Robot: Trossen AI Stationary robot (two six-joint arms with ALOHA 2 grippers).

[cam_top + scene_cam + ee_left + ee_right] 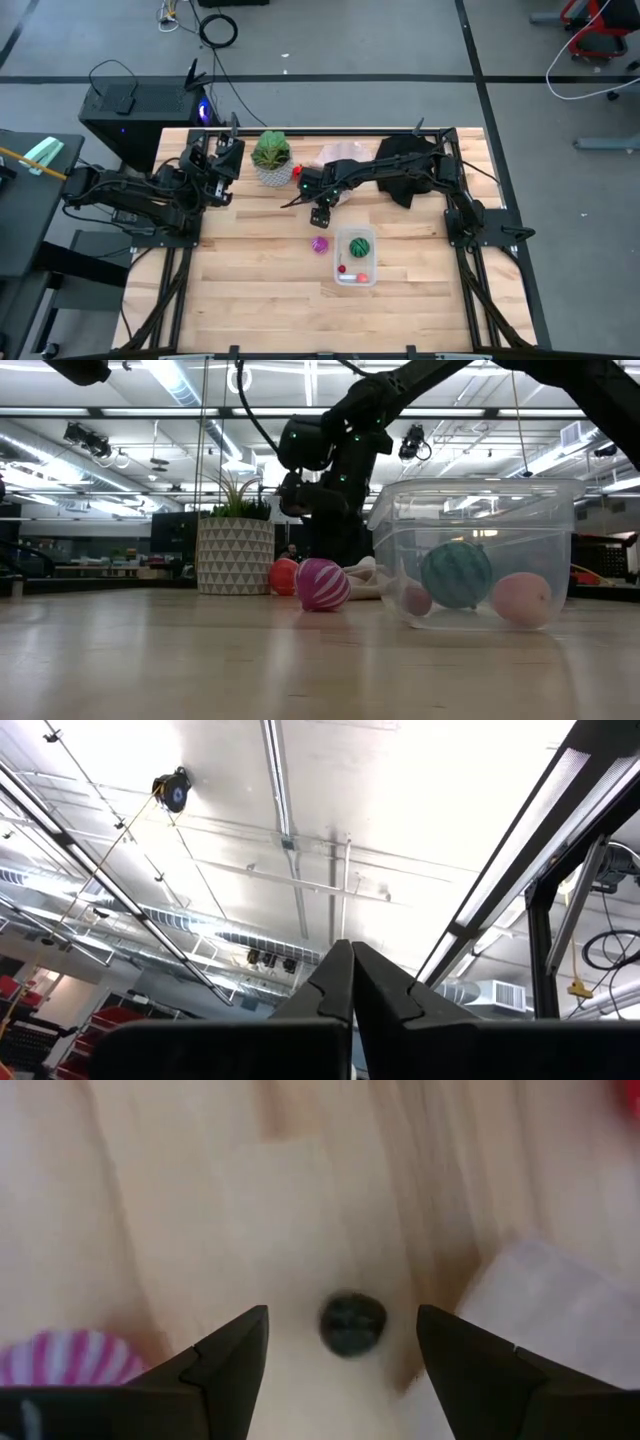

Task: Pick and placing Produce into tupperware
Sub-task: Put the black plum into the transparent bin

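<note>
The right gripper (340, 1342) hangs with fingers spread wide above a small dark round piece of produce (352, 1323) on the light wooden table (250, 290). A purple striped ball (319, 244) lies just beside it; the clear rectangular plastic tupperware (356, 259), holding a green striped ball (359, 246), sits nearby. The left gripper (351, 982), pinched closed and empty, waits well apart.

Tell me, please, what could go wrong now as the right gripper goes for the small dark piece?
The right gripper is open above a small dark piece; being so small, it may slip out. The purple striped ball lies beside it, so a finger might knock it away from the clear container.
</note>
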